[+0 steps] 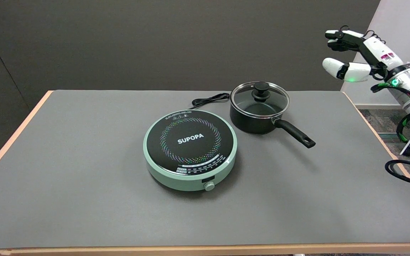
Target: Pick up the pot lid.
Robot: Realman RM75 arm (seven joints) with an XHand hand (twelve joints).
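The right hand [354,53] hangs in the air past the table's right edge, empty, its fingers [338,35] held forward in a bunch above the thumb [336,67], with a clear gap between them. That gap looks readied for a knob-sized grasp, though this is only a judgement.

Below and to the left of the fingertips, well apart from them, the lid [260,97] sits flat on the pot [251,119], closing it. Its black knob [262,88] stands upright at the centre, the obvious place to pinch. The pot's handle [295,134] points toward the near right, leaving the knob open from above.

Further left of the pot stands the cooker [190,149], its cord [210,99] coiled behind, all on the table [84,213].
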